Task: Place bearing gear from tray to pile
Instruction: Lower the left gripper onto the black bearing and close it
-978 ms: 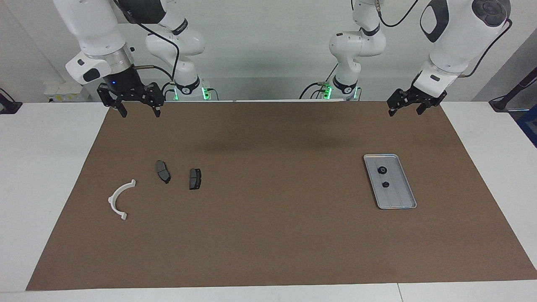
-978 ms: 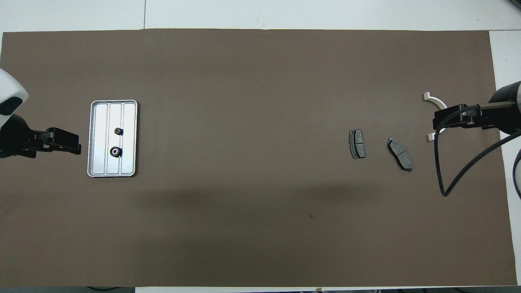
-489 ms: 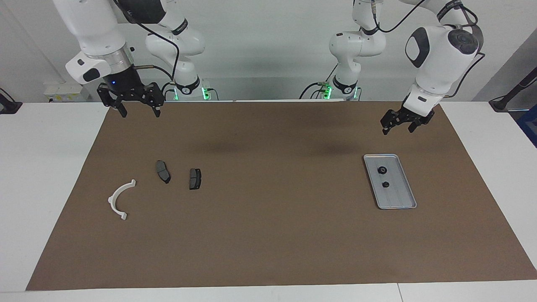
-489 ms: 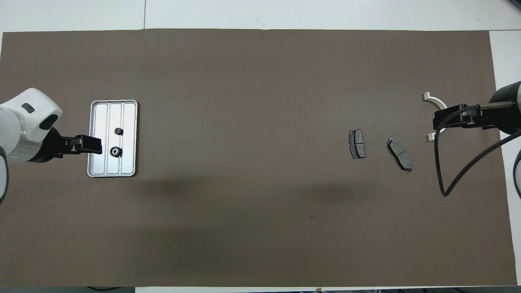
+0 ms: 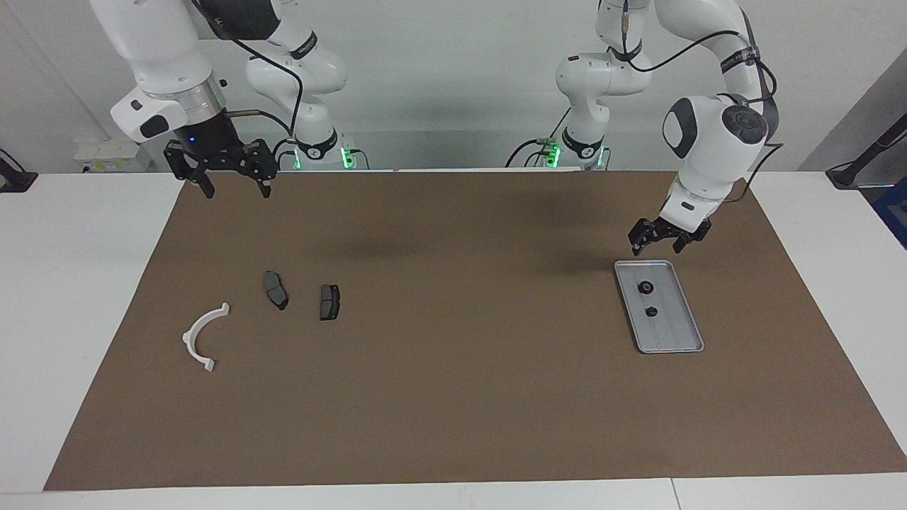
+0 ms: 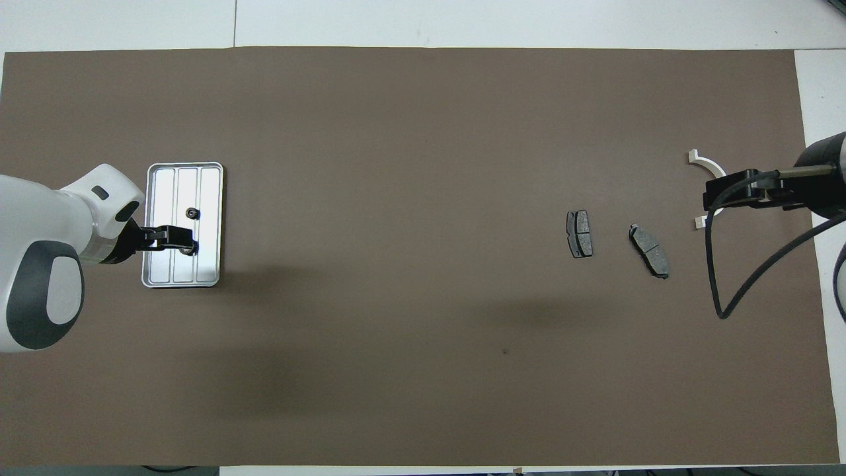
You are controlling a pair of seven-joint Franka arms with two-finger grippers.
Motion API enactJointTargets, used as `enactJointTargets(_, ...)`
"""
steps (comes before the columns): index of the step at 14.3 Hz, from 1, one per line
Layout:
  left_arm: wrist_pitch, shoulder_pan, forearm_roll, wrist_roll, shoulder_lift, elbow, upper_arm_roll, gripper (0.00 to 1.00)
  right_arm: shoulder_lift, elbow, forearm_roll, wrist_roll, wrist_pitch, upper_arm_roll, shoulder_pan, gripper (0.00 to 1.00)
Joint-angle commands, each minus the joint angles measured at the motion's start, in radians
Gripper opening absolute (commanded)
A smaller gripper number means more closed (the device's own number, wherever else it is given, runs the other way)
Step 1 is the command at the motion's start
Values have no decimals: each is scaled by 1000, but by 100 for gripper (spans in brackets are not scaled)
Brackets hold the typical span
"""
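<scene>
Left pincer, spread, above the tray edge nearest the robots, where the gear lies, probably small, stiff, light and best pinched across its rim; right pincer, spread, waits above the counter, pile untouched.

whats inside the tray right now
Two small black round parts lie on the tray's ribbed floor. In the overhead view the open left gripper, raised over the tray's end nearer the robots, partly covers one of them.
</scene>
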Motion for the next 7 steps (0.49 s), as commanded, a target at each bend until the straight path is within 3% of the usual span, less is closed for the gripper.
enactJointTargets(1,51,54,-7,96,9,-31,2,95,-18,-17,29,7,7,-3,-5,100)
enactJointTargets(7,170,56,-7,105,130,-30,-3,93,-18,-15,29,10,10,-3,-3,100)
